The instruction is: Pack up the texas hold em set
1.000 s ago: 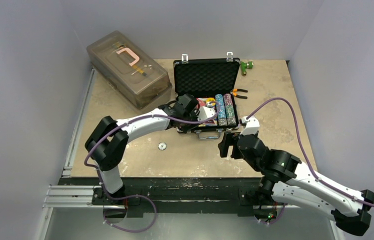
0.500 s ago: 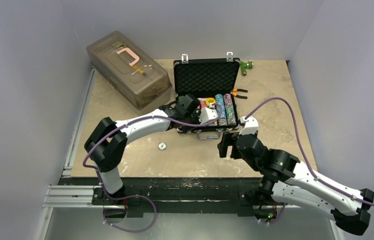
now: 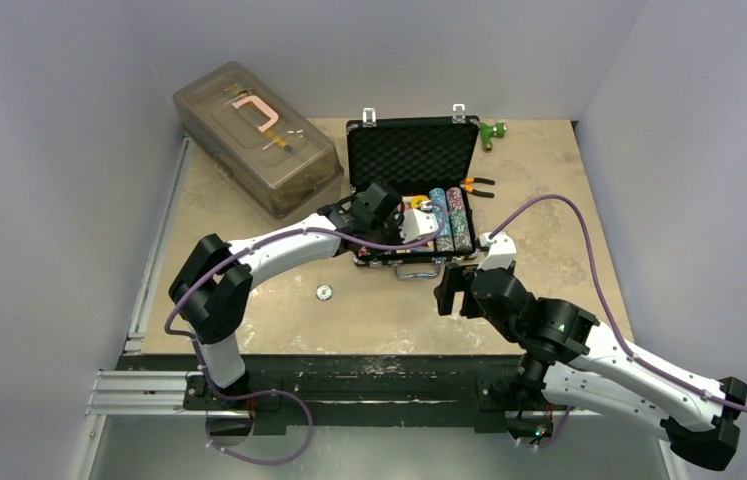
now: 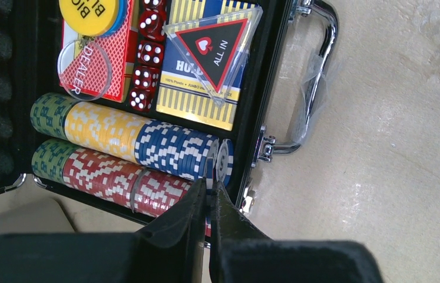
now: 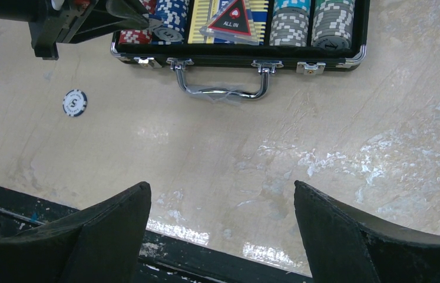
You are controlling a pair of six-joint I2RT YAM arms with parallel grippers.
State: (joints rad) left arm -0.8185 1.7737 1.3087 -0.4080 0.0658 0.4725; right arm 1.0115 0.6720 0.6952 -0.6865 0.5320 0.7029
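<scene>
Small black ribbed briefcase [image 5: 229, 61] lies open mid-table, toward the far side. Its foam-lined lid [image 3: 412, 158] stands upright at the far edge and its silver handle [image 5: 220, 91] faces the near side.

Contents as I read them from the left wrist view:
- Rows of multicoloured poker chips [image 4: 117, 132] stand on edge.
- A blue-and-yellow card deck [image 4: 197, 100] and a red card deck [image 4: 108, 71] lie side by side, with a column of red dice [image 4: 145, 71] between them.
- A clear triangular "ALL IN" marker [image 4: 214, 44] lies on the blue-and-yellow deck.
- A clear round dealer disc [image 4: 85, 73] lies on the red one.

One black-and-white poker chip [image 3: 324, 292] lies loose on the table, near-left of the case and well apart from it.

Left gripper [image 4: 208, 194] sits over the case's near-left corner, at the near end of the chip rows, with its jaws closed on a poker chip. Right gripper [image 5: 220, 186] hovers on the near side of the handle, its jaws spread wide with only bare tabletop between them.

I note a large translucent grey-brown plastic box [image 3: 254, 135] at far left and orange-handled pliers [image 3: 477, 186] just right of the case.
</scene>
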